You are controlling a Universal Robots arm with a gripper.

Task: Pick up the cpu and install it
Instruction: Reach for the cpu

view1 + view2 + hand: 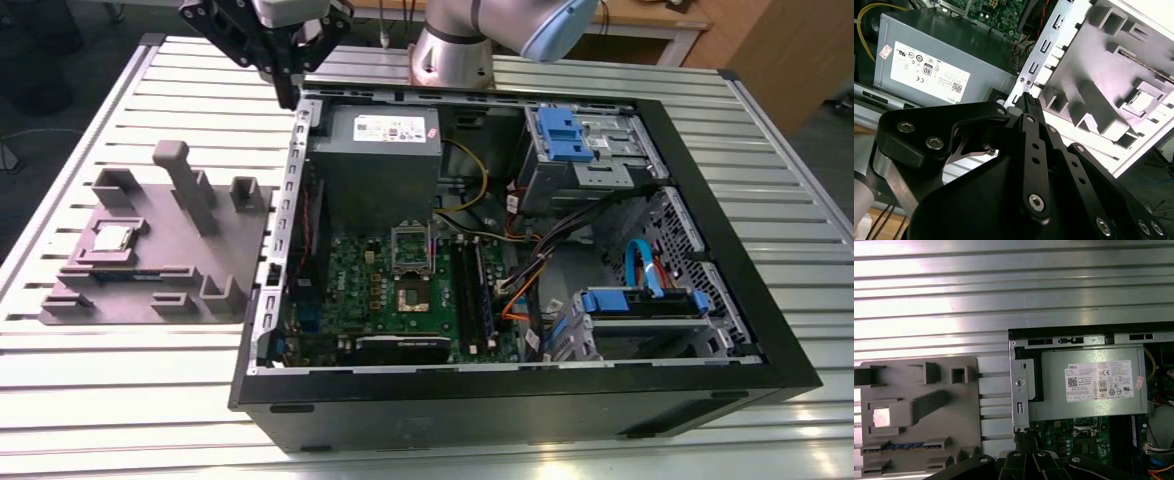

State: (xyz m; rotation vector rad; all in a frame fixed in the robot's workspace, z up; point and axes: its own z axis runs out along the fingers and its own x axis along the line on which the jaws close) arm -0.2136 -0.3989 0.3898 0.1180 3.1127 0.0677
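1. Sitting flat in a square recess of the grey holder (160, 275), the cpu (111, 238) showed its pale metal top upward. It lay well apart from the gripper and outside the computer case (747, 330), on the exterior view's left of it.
2. The chip looked small, thin and stiff, and very likely light. Its smooth metal top would probably be slippery, and its underside of contacts easy to damage. So the safest hold seemed to be across two opposite edges, kept level and squeezed gently.
3. The recess walls stood close round the chip, so there looked to be little room for fingertips beside it.
4. The gripper (1028, 98) hung above the case's rear corner, near the power supply (374, 165). In the second wrist view its two fingers met at the tip with nothing between them, so it was closed and empty.
5. Inside the case the green motherboard (350, 290) lay below the power supply, with the socket frame (411, 268) at its middle. No chip could be made out in the socket, so the install was judged not yet done.
6. As for writing, a white label (1100, 381) on the power supply carried printed text, a code square and round certification marks. A smaller sticker sat at the label's edge. No print could be made out on the cpu.
7. Holder and case both rested on the ribbed metal table (120, 400).
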